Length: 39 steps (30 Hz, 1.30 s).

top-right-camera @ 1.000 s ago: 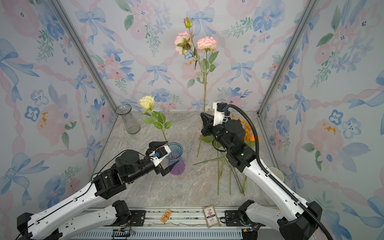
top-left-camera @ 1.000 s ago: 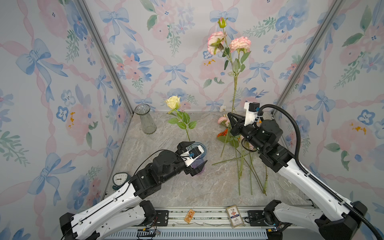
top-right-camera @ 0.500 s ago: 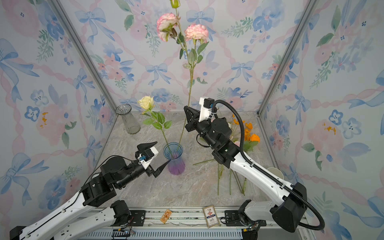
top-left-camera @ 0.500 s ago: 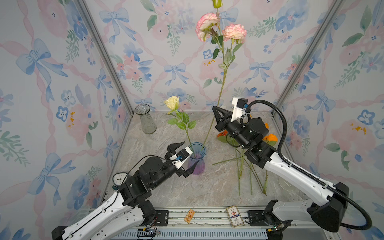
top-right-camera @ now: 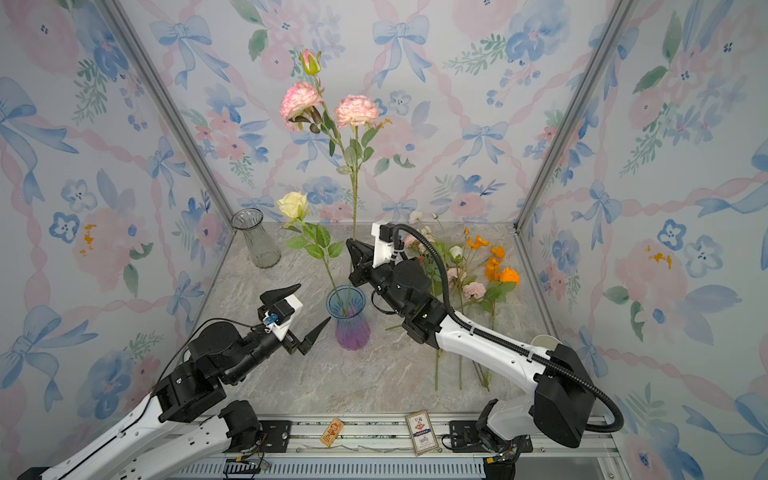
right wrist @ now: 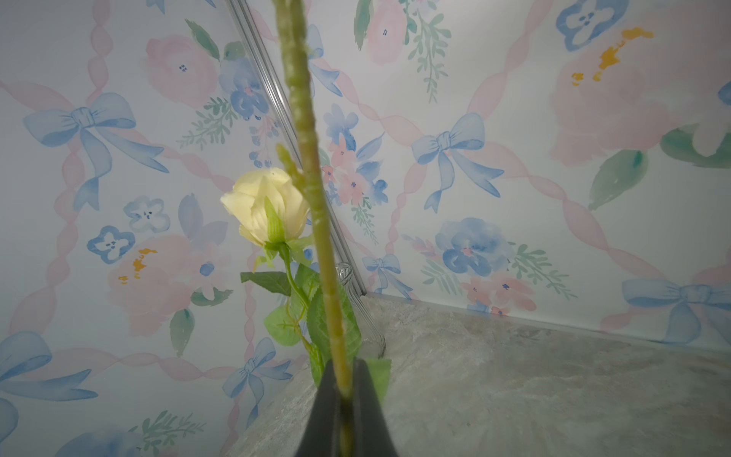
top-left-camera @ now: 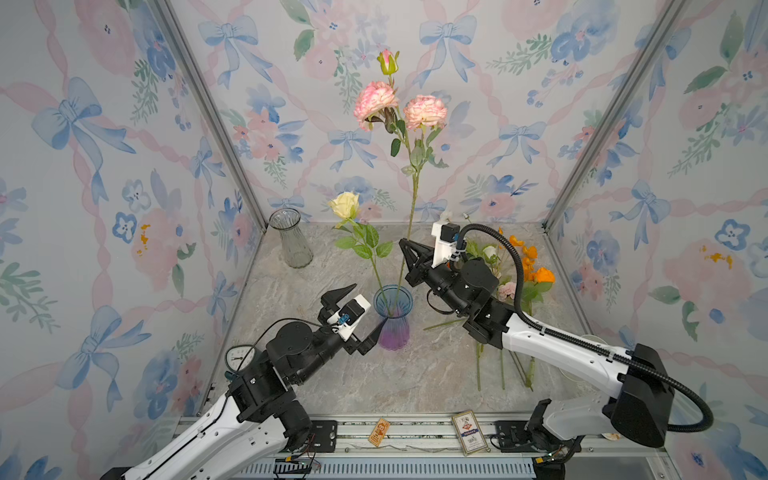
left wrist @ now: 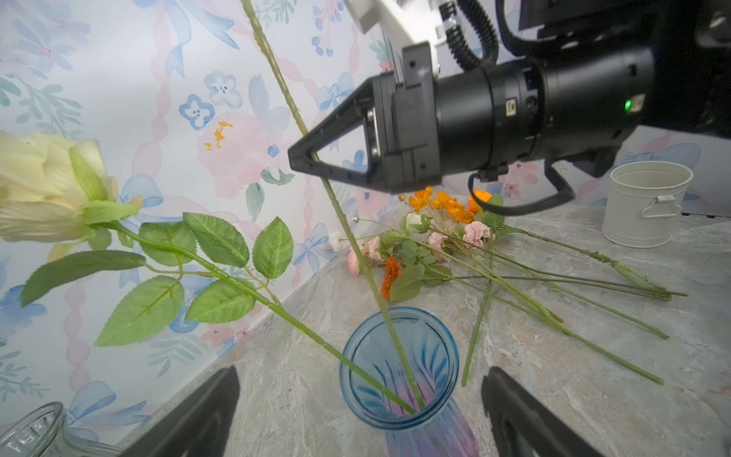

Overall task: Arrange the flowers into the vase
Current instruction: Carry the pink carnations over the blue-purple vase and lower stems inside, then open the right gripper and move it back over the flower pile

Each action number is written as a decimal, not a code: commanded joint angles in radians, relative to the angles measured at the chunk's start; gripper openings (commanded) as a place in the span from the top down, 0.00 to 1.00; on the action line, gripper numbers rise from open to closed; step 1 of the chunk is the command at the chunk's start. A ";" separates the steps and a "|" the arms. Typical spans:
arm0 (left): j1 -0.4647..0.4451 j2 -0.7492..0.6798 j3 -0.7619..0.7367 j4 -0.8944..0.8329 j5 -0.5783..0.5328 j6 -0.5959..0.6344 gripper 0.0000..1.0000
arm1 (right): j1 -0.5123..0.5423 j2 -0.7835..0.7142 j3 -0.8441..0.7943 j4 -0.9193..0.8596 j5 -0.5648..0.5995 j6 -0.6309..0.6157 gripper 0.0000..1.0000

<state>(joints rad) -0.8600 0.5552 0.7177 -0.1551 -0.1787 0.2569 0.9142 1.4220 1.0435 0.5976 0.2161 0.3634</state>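
Note:
A blue and purple vase (top-left-camera: 393, 316) (top-right-camera: 347, 318) (left wrist: 399, 364) stands mid-table. A cream rose (top-left-camera: 344, 204) (top-right-camera: 293, 204) (right wrist: 265, 205) leans in it. My right gripper (top-left-camera: 404, 244) (top-right-camera: 352, 246) (left wrist: 296, 159) (right wrist: 343, 368) is shut on the stem of a tall pink rose spray (top-left-camera: 376, 102) (top-right-camera: 301, 102), just above the vase. That stem (left wrist: 344, 229) runs down into the vase mouth. My left gripper (top-left-camera: 369, 305) (top-right-camera: 314, 302) (left wrist: 358, 380) is open and empty, its fingers either side of the vase's left flank, apart from it. More flowers (top-left-camera: 515, 270) (top-right-camera: 478, 270) (left wrist: 435, 237) lie in a pile on the right.
A clear glass vase (top-left-camera: 291, 239) (top-right-camera: 255, 239) stands in the back left corner. A white bucket (left wrist: 648, 203) sits at the right edge behind my right arm. A small dial (top-left-camera: 239, 357) is by my left arm. Two cards (top-left-camera: 468, 426) lie on the front rail.
My right gripper carried the pink rose spray left from the pile and lowered it, so its stem now enters the vase. My left gripper drew back from over the vase.

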 commanded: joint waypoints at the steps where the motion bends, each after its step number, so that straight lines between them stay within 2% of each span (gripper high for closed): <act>1: 0.011 0.002 -0.010 0.017 0.012 -0.016 0.02 | 0.044 0.024 -0.039 0.107 0.129 -0.021 1.00; 5: 0.019 0.009 -0.011 0.019 0.031 -0.017 0.02 | 0.067 0.050 -0.070 0.138 0.185 -0.017 1.00; 19: 0.038 0.027 -0.009 0.025 0.071 -0.024 0.02 | 0.116 0.072 -0.173 0.142 0.192 -0.007 1.00; 25: 0.039 0.031 -0.012 0.029 0.075 -0.024 0.02 | 0.135 0.058 -0.203 0.149 0.193 -0.017 0.87; 28: 0.039 0.037 -0.012 0.029 0.079 -0.024 0.02 | 0.138 0.057 -0.205 0.144 0.189 -0.015 0.84; 39: 0.047 0.038 -0.012 0.028 0.083 -0.025 0.02 | 0.147 0.024 -0.227 0.116 0.190 -0.029 0.82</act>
<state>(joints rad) -0.8230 0.5930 0.7158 -0.1505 -0.1104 0.2489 1.0447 1.4765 0.8375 0.7033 0.3977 0.3397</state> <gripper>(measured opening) 0.980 0.173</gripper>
